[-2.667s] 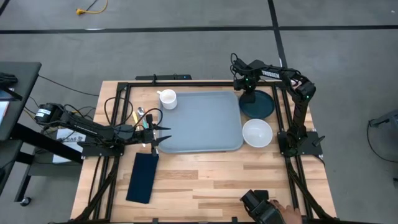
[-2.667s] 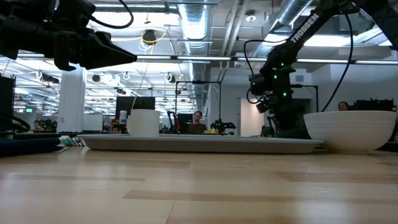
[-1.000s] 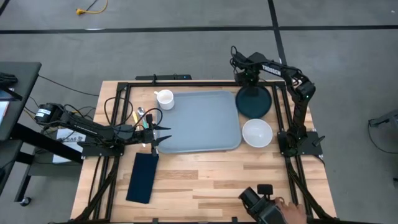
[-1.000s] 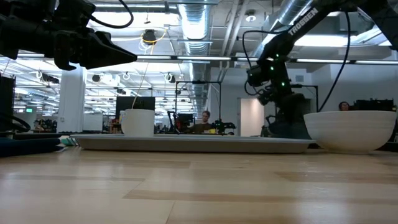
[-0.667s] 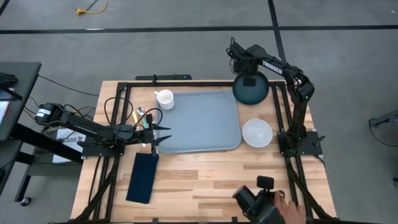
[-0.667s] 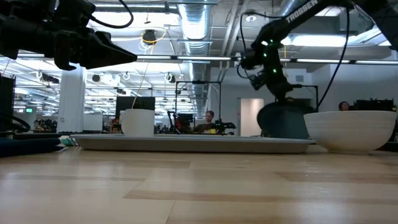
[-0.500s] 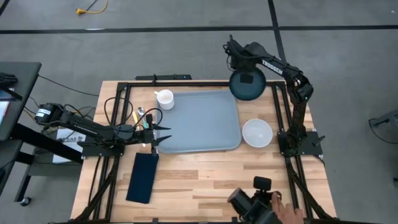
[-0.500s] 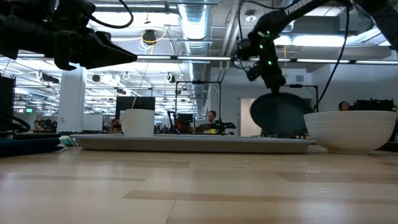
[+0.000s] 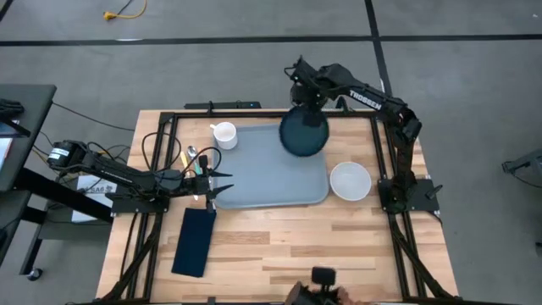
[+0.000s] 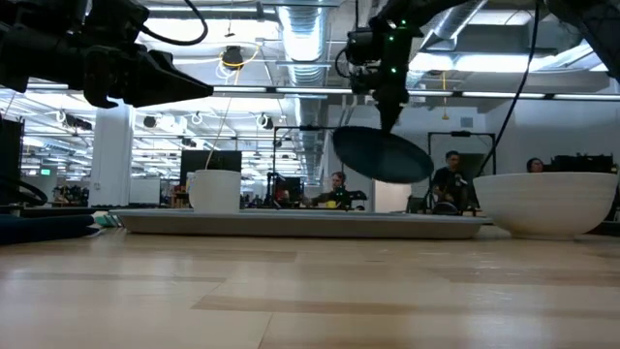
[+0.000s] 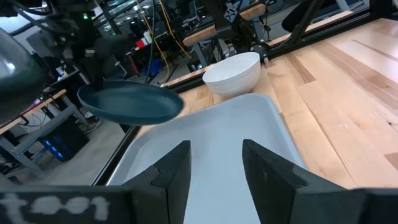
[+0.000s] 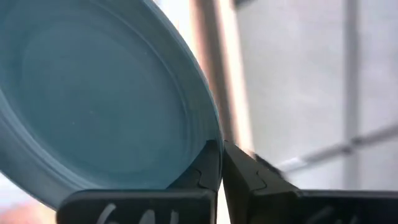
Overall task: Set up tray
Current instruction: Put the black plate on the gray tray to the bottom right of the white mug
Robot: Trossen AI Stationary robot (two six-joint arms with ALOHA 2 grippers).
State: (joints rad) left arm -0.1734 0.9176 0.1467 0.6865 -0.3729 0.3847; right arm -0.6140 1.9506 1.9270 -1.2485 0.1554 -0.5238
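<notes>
Tray (image 9: 271,167) is lying mid-table, with the white mug on its far left corner; I am now carrying the plate (image 9: 303,132) in from the table's far right corner, my right gripper (image 12: 221,163) pinching its rim, over the tray's far right corner. My left gripper (image 9: 212,182) is waiting half-open at its near left edge.

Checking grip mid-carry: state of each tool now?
Left tool: open, empty, by the tray.
Right tool: shut on the plate rim, above the tray.
</notes>
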